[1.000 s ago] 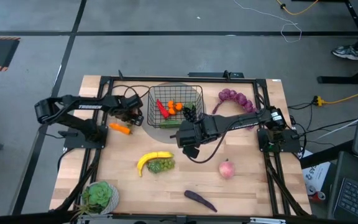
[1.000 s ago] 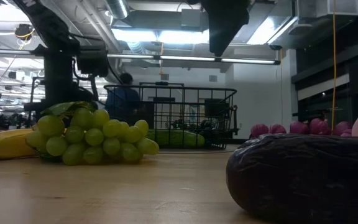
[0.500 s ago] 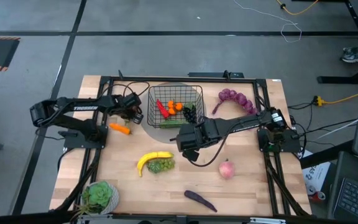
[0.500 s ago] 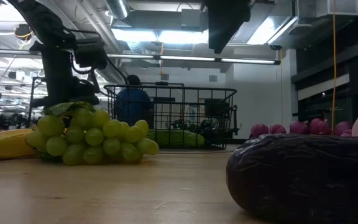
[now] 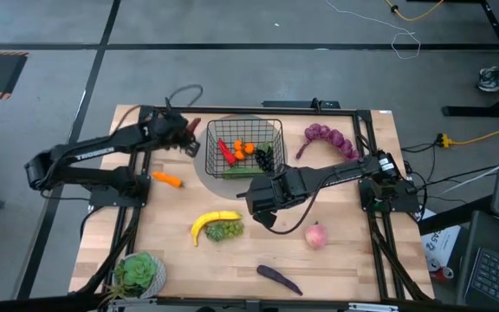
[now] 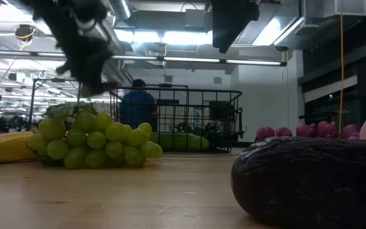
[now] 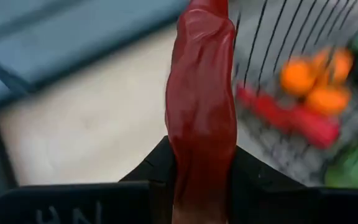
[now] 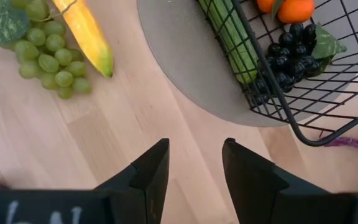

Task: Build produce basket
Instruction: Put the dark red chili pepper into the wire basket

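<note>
— What sits nearest?
— The eggplant (image 6: 310, 181), then green grapes (image 6: 94, 138) beside the banana (image 5: 215, 220). The right gripper (image 8: 194, 163) hovers above bare wood, fingers apart, empty.
— Farther back?
— The basket (image 5: 244, 147) rests on a grey disc (image 8: 185, 68). The left gripper (image 7: 201, 163), just beside it, is clamped on a red chili (image 7: 202, 99).

The black wire basket (image 5: 245, 147) is holding oranges, a chili and a cucumber; a red chili (image 7: 202, 112) is standing upright, clamped in the left hand (image 5: 186, 132).
</note>
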